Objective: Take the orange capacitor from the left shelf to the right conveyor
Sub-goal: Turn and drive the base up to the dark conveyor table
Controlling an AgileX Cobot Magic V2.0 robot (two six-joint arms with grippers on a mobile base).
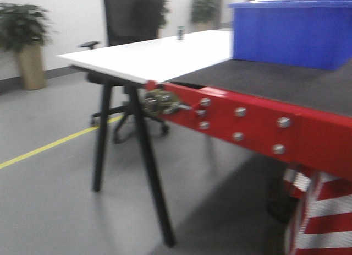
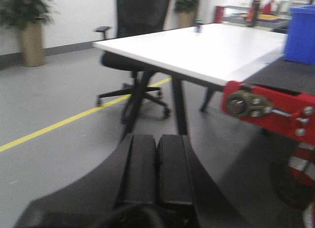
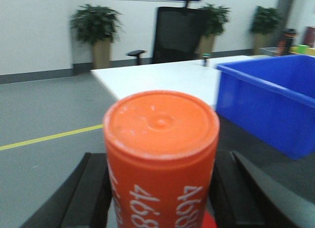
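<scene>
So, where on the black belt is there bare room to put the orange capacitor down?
The black belt is bare in the strip between its red front edge and the blue bin, up to the white table. The orange capacitor could likely go there. It is crowded at the back right, where the bin stands.

A bin [image 1: 291, 32] is sitting on the right conveyor [image 1: 264, 84]; a table [image 1: 159, 57] is standing just left of it, with a chair [image 1: 132, 18] sitting behind the table.

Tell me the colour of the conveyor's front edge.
Red, on the conveyor edge; front-facing view.
</scene>
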